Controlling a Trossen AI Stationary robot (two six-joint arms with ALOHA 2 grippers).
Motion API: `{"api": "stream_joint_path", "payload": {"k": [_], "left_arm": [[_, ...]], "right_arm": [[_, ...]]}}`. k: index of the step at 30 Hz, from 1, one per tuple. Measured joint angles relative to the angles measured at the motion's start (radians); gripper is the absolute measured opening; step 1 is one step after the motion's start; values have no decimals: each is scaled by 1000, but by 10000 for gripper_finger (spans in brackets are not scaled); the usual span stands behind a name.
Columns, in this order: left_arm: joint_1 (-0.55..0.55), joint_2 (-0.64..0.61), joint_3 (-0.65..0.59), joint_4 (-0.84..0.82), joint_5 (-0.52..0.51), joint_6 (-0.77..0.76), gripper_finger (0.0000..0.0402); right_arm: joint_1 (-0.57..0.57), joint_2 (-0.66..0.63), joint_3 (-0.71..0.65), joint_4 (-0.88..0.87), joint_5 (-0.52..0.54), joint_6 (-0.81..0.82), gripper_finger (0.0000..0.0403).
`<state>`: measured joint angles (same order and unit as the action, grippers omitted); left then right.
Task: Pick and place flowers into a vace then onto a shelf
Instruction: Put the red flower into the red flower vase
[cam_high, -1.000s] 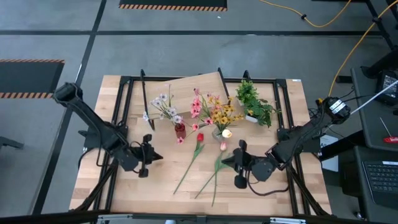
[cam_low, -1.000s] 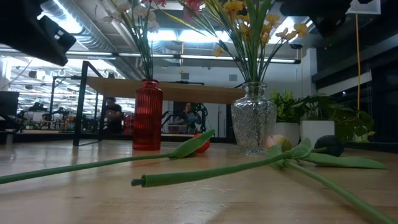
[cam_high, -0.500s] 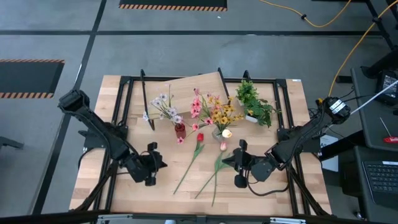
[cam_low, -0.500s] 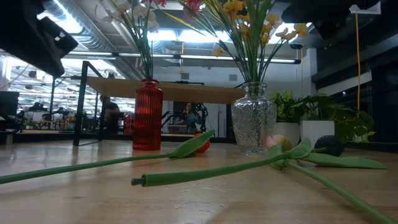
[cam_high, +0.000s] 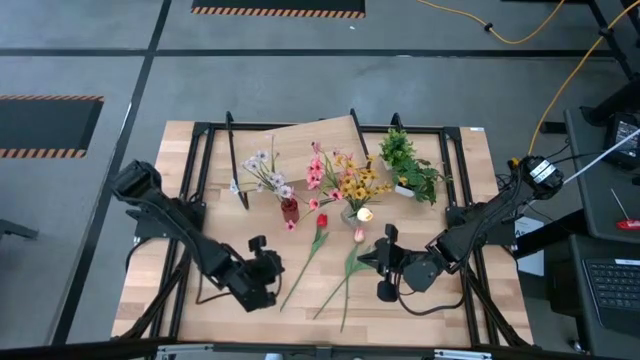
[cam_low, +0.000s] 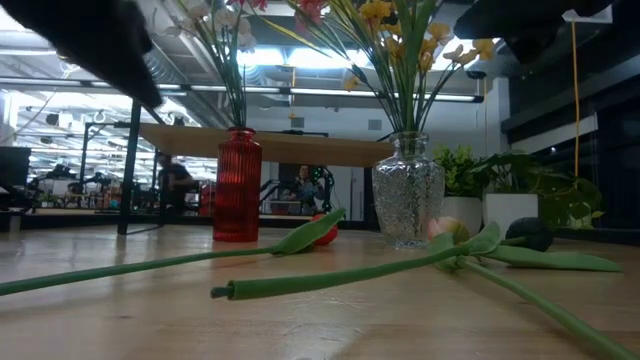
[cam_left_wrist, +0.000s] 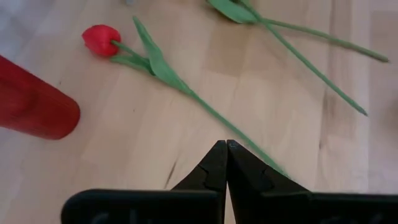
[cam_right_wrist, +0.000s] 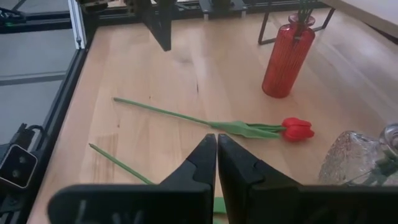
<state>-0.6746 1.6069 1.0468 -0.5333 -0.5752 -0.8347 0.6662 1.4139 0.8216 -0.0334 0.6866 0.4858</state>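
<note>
Three loose flowers lie flat on the table. The red tulip (cam_high: 320, 221) has its stem (cam_left_wrist: 205, 109) slanting toward the near edge. The pink tulip (cam_high: 358, 235) lies beside it on the right. A red vase (cam_high: 289, 210) and a clear glass vase (cam_high: 350, 213) stand behind them with flowers in them, in front of the shelf (cam_high: 300, 145). My left gripper (cam_high: 276, 272) is shut and hovers just left of the red tulip's stem. My right gripper (cam_high: 364, 258) is shut and hangs right of the pink tulip.
A bushy green plant in a white pot (cam_high: 410, 168) stands at the far right. Black frame rails (cam_high: 190, 230) run along both sides of the table. Bare wood lies left of the red tulip and along the near edge (cam_high: 300, 330).
My left gripper has swung toward the table's right and near edge, nearing the red tulip's stem, and has tipped further downward, staying shut. The flowers and vases have not moved.
</note>
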Motion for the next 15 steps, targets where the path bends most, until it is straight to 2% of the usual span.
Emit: {"api": "stream_joint_path", "payload": {"k": [7, 15], "left_arm": [[48, 92, 39, 35, -12, 35, 14], [107, 183, 39, 121, -27, -83, 77]], "right_arm": [[0, 0, 0, -9, 0, -69, 20], [0, 2, -9, -14, 0, -69, 20]]}}
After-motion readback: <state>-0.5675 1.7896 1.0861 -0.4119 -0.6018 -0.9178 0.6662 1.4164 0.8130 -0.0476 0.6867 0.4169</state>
